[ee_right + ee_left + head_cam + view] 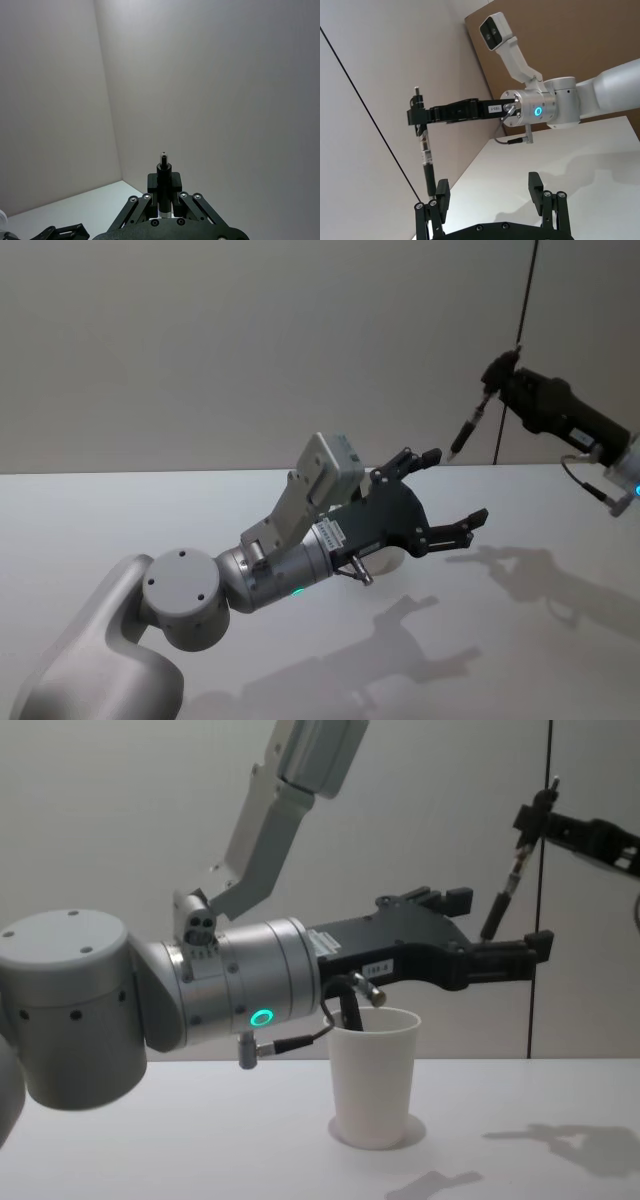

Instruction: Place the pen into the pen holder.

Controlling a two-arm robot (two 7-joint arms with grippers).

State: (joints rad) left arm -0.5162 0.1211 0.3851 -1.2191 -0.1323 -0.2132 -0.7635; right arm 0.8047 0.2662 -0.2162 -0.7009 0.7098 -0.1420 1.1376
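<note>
Pen [468, 430] hangs pinched in the raised right gripper [492, 380], awaiting carry over the cup [373, 1077]; left gripper [450, 495] hovers open, empty.

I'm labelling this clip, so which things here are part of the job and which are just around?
Part of the job:
- pen, held in the right tool
- white paper cup, standing upright on the table

Just around:
- left tool, open and holding nothing
- table
- wall
</note>
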